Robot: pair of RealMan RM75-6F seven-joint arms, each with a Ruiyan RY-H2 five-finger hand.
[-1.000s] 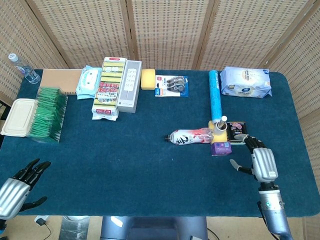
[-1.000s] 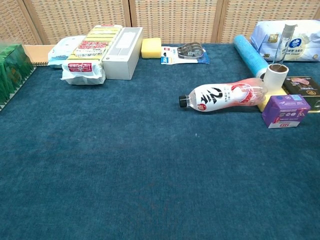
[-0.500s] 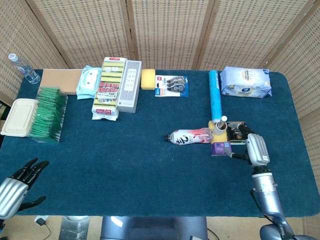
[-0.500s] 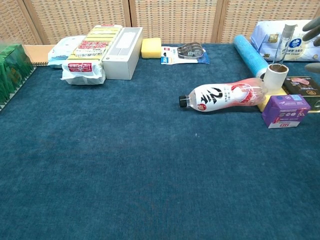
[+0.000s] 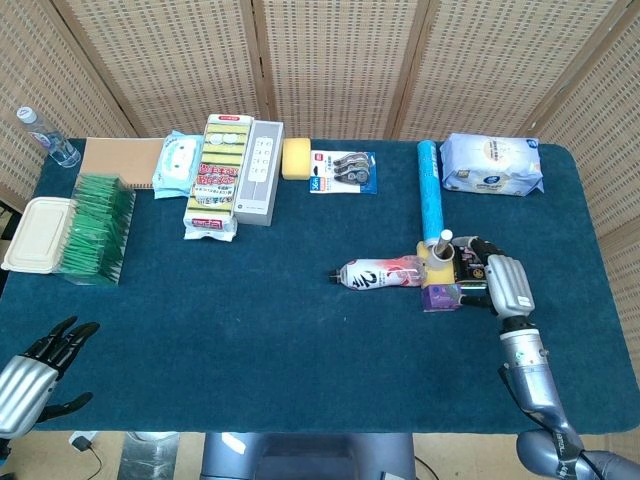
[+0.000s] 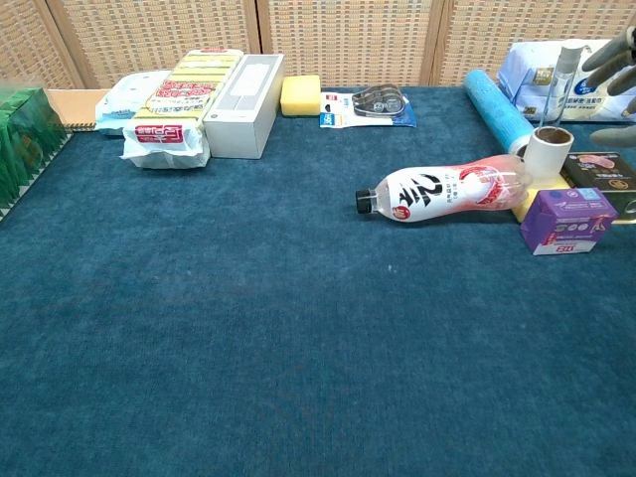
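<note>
My right hand (image 5: 502, 283) hangs over the dark box (image 5: 471, 261) at the right of the table, fingers apart and holding nothing. In the chest view only its fingers (image 6: 616, 58) show, at the top right above the dark box (image 6: 603, 171). Just left of the hand are a small purple box (image 5: 441, 297), a white roll (image 5: 440, 250) standing on a yellow block, and a pink-and-white bottle (image 5: 378, 273) lying on its side. My left hand (image 5: 32, 375) stays low at the table's near left corner, fingers spread and holding nothing.
A blue roll (image 5: 429, 190) and a wipes pack (image 5: 492, 165) lie behind the right hand. Along the back are a tape pack (image 5: 343, 171), yellow sponge (image 5: 296, 158), white box (image 5: 259, 171) and sponge pack (image 5: 217, 178). Green stack (image 5: 95, 228) and lidded container (image 5: 38, 233) stand far left.
My right hand has moved away from the near edge toward the dark box and purple box, now showing in the chest view. The left hand has hardly moved.
</note>
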